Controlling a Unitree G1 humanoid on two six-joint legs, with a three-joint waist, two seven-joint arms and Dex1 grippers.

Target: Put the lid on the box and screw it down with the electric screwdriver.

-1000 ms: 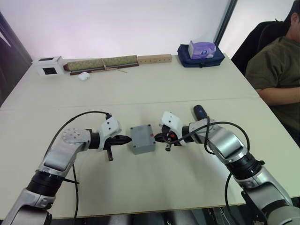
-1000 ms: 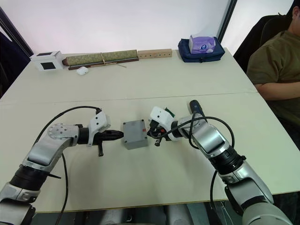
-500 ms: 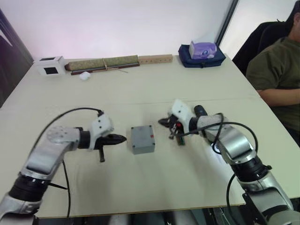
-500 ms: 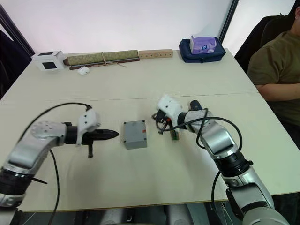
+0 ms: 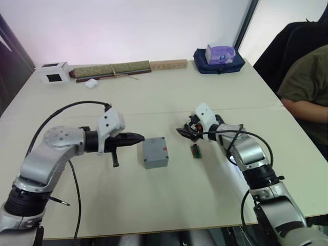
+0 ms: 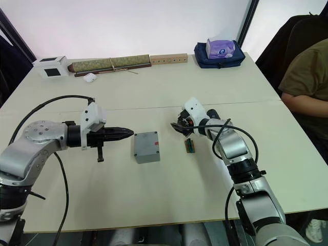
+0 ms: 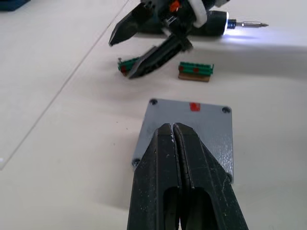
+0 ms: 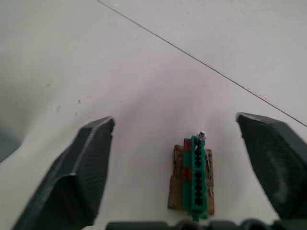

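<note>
Left wrist view looks along the left gripper (image 7: 173,132), whose two black fingers are pressed together with nothing between them, their tips hovering just short of the lid (image 7: 192,129). That grey plate with its small red mark sits on the box (image 5: 155,152), which rests near the middle of the table (image 5: 169,200). Beyond the box, the same view catches the right gripper (image 7: 139,52) with its fingers spread wide and empty, and behind it the electric screwdriver (image 7: 225,23) lying on the table, its tip light glowing white (the thin bit points away from the gripper).

From the head camera, the left gripper (image 5: 139,137) sits just to the left of the box, and the right gripper (image 5: 185,131) lies off to the box's right, apart from it. A small green terminal block (image 5: 195,151) on a brown base lies on the table just below the right gripper. A seated person (image 5: 302,84) shows at the table's right edge.
</note>
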